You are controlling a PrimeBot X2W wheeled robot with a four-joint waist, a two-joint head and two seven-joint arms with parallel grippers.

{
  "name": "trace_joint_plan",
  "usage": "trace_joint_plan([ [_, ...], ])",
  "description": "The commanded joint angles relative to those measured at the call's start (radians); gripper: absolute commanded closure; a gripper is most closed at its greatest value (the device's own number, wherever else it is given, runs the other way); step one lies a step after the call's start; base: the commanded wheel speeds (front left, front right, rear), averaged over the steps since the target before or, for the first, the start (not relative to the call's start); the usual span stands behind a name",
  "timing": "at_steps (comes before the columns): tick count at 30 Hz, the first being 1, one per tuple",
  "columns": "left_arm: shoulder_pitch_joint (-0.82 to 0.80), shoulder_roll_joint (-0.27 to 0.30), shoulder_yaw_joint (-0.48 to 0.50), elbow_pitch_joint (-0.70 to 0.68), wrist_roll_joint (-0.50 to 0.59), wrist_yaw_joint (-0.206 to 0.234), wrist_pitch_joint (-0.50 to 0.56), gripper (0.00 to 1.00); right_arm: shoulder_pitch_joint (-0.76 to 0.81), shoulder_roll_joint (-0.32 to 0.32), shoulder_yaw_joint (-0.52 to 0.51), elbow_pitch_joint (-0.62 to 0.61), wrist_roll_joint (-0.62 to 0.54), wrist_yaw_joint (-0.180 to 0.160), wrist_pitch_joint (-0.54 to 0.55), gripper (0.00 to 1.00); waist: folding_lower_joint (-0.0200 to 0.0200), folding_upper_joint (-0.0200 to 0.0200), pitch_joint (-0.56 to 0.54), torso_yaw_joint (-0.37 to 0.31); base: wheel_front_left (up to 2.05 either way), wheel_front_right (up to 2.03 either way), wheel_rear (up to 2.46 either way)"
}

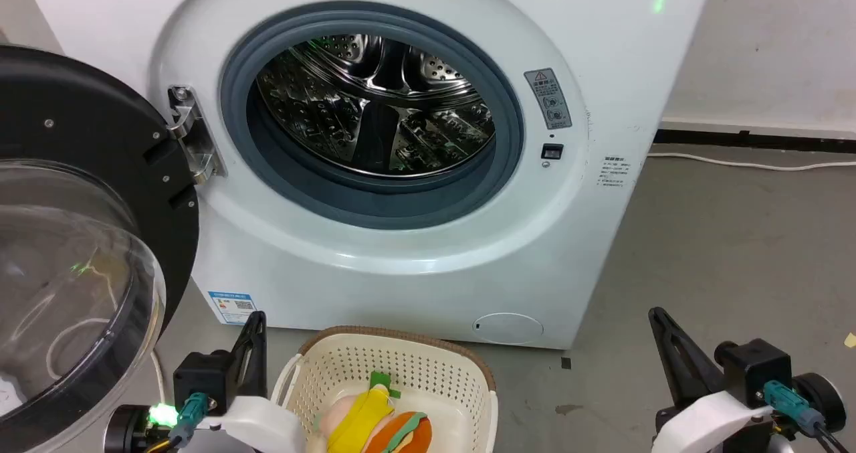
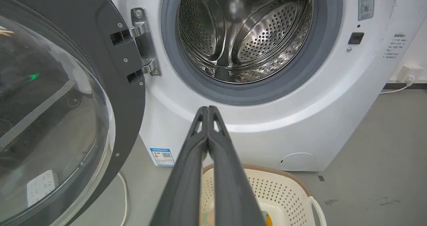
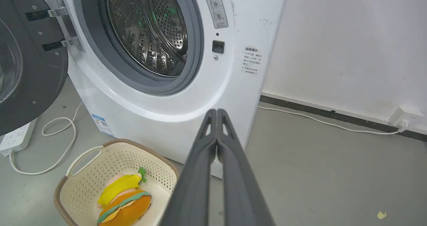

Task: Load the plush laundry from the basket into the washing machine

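1. Light was bright, even and diffuse in all three views; shadows on the floor were faint and soft-edged.
2. The steel drum gave hard highlights, dark reflections and a green glint.
3. The clear door dome carried pale glare streaks.
4. A green lamp glowed blown-out.
5. Wrist views bowed straight lines near their edges; the fingers of the left gripper and the fingers of the right gripper looked soft close to the lens.
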Motion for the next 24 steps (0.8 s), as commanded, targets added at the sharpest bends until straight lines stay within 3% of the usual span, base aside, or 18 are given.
trace_joint_plan([
  [1,-0.015,0.000,0.001,-0.004,0.002,-0.005,0.000,1.00,-0.012,-0.001,-0.002,-0.004,-0.008,0.001,0.001,1.00,0.0000,0.0000,0.000,0.000,0.00,0.00,0.00],
  [24,-0.015,0.000,0.001,-0.004,0.002,-0.005,0.000,1.00,-0.012,-0.001,-0.002,-0.004,-0.008,0.001,0.001,1.00,0.0000,0.0000,0.000,0.000,0.00,0.00,0.00],
])
